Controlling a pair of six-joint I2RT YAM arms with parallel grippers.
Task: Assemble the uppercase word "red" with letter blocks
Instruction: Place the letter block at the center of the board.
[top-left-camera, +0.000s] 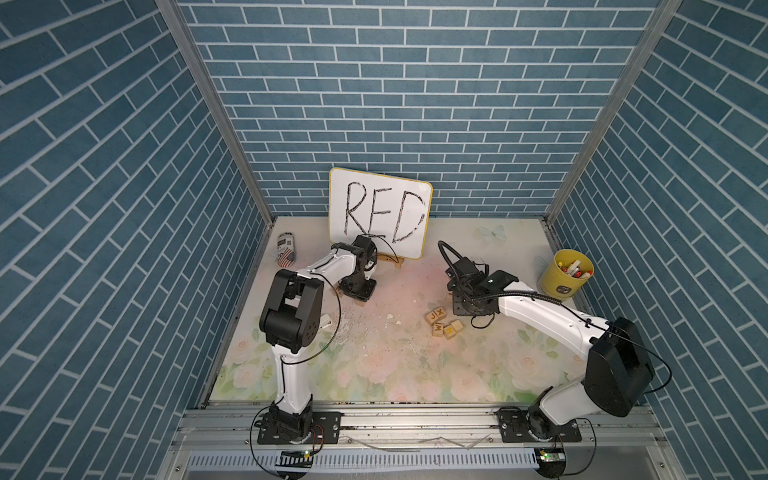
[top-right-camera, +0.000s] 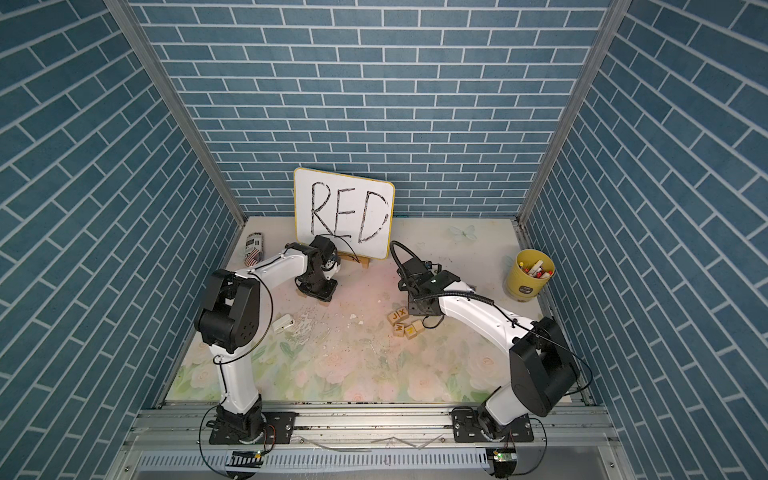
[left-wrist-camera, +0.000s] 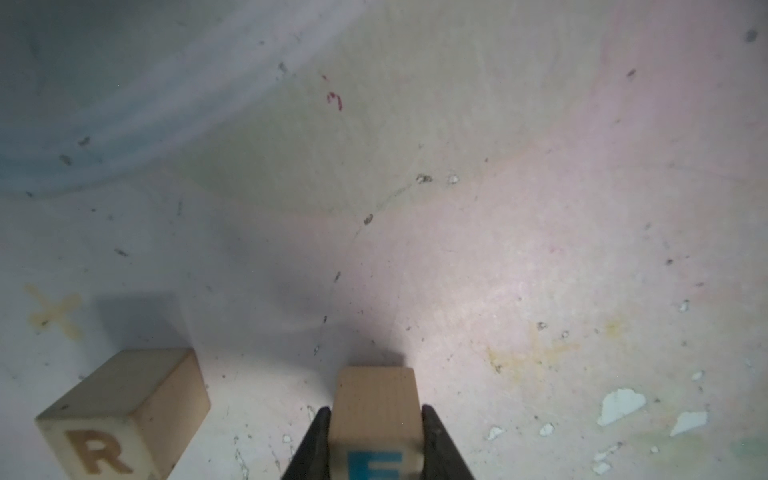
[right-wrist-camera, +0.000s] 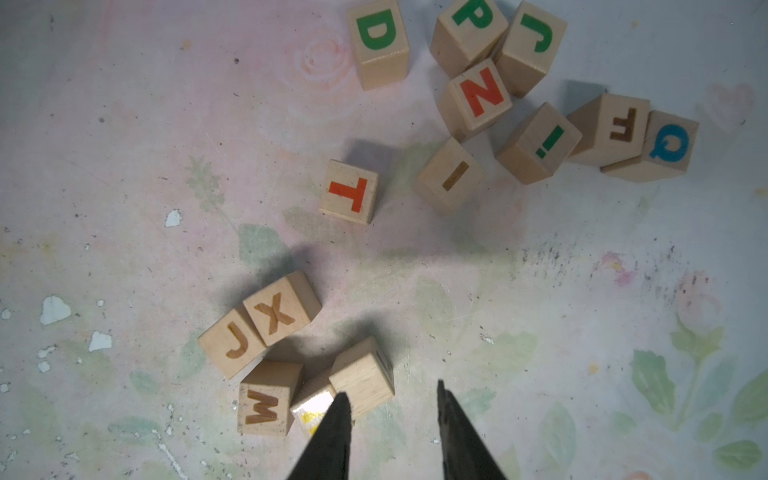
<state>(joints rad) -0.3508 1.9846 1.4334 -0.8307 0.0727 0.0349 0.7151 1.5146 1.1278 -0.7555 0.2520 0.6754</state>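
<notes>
Three blocks wanted: R, E and D, in the order you see written on the whiteboard (top-left-camera: 380, 212), which is propped at the back of the desk (top-left-camera: 332, 374) as a spelling reference.
R block (left-wrist-camera: 124, 415): it sits on the desk with its letter face toward the left wrist camera. It is probably the first place in the word, so the row builds from it.
Left tool (left-wrist-camera: 376, 419): its fingers are clamped on two opposite sides of the E block and hold nothing else.
E block (left-wrist-camera: 374, 395): it has a blue letter and is near the R block but apart from it, with bare desk between them. The side grip leaves the letter face uncovered, likely so you can set it next to the R. You cannot tell whether it touches the desk.
Spare blocks (top-left-camera: 444, 323): J, X, W and a plain-faced one are clustered mid-desk and are not needed for this word.
Right tool (right-wrist-camera: 392, 395): its fingers are parted and empty, with the tips over the spare cluster's edge.
D block (right-wrist-camera: 380, 41): it has a green letter and stands on the desk beside the P, J and N cubes, well apart from the right tool. It has not yet been fetched.
Yellow cup (top-left-camera: 567, 276): it holds markers at the desk's right edge and plays no part in the task.
</notes>
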